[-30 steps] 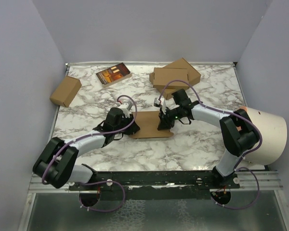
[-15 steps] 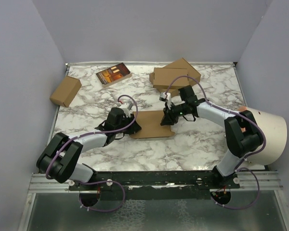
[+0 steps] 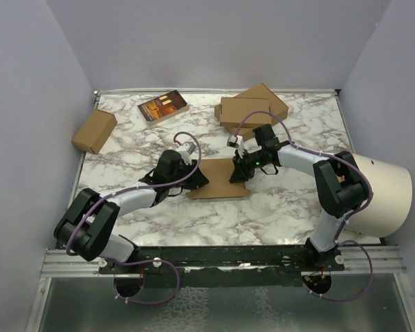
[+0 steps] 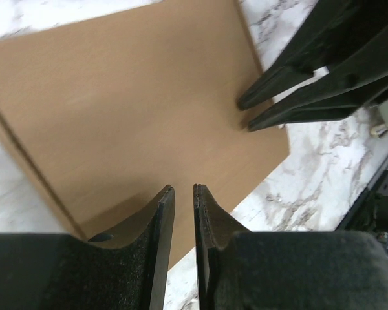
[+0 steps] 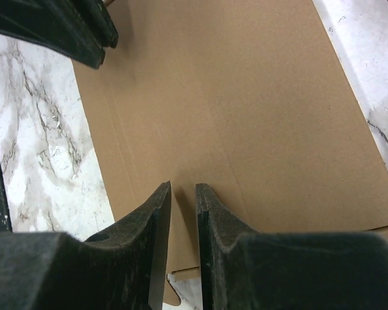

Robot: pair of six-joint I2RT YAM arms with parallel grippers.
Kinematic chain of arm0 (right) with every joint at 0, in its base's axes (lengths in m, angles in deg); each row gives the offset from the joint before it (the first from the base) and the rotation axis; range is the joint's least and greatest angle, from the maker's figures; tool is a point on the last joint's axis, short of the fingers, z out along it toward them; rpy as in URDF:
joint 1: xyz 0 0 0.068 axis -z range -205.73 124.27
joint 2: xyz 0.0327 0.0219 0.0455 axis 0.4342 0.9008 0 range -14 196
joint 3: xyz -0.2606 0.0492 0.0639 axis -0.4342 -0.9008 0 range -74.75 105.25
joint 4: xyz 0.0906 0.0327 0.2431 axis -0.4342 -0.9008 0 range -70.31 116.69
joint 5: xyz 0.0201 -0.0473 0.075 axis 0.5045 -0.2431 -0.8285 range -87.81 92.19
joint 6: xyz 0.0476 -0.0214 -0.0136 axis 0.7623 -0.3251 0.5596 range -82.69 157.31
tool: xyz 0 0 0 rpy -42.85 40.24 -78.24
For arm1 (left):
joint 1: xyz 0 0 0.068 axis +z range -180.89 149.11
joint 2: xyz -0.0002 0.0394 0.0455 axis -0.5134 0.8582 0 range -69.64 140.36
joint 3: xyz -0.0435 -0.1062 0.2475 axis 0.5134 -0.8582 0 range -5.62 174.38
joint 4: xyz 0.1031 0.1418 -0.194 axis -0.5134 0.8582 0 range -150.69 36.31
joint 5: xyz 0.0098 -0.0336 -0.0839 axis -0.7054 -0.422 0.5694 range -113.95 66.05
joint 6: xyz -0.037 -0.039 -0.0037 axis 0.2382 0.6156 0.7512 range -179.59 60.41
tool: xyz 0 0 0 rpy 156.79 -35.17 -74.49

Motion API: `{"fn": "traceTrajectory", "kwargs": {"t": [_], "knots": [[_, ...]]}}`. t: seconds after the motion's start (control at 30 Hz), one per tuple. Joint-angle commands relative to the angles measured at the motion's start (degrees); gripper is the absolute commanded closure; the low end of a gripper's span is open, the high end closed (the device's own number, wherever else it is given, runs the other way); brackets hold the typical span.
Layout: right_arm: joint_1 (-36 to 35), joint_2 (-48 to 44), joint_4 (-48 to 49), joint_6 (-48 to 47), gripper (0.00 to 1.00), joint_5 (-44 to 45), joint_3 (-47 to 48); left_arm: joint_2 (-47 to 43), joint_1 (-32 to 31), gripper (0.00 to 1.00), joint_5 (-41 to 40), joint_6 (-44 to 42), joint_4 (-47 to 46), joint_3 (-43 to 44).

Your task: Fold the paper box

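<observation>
At table (image 3: 290, 207) centre: one paper box (image 3: 218, 181). Left hand (image 4: 180, 188), right hand (image 5: 183, 186): both barely spread, empty.

Top camera looks down; 2 wrist cameras closely share the paper box (image 4: 136, 97).

We see the paper box (image 3: 218, 181) in plain, unprinted brown. Under it, the surface (image 3: 283, 207) carries a white marble pattern with grey and brownish veins. The left claw (image 4: 183, 188) and right claw (image 5: 183, 185) are matte black. The left arm (image 3: 128, 202) and right arm (image 3: 297, 160) are pale grey and black, with purple cables (image 3: 183, 136). Behind the paper box to the left, a book (image 3: 163, 106) shows a dark cover with orange and yellow. The small carton (image 3: 94, 131) farther left and the stacked boxes (image 3: 252, 107) behind-right are brown. The cylinder (image 3: 380, 197) far right is cream.
</observation>
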Motion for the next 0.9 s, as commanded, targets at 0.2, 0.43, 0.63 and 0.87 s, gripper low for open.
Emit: {"fn": "traceTrajectory", "kwargs": {"t": [0.2, 0.43, 0.63, 0.87], "knots": [[-0.27, 2.14, -2.29, -0.36, 0.77, 2.97, 0.58, 7.79, -2.84, 0.79, 3.7, 1.59, -5.21, 2.55], [-0.21, 0.16, -2.64, -0.93, 0.76, -0.6, 0.86, 10.37, -2.77, 0.79, 1.79, 0.45, -4.21, 1.78], [0.17, -4.68, -1.85, -0.48, 0.71, -7.73, 0.88, 7.72, -2.75, 0.78, 1.14, -0.31, -2.3, 3.48], [0.17, -1.7, -1.05, 1.89, 0.7, -5.58, 2.47, 3.15, -2.75, 0.76, 0.91, -0.09, -1.67, 5.08]]}}
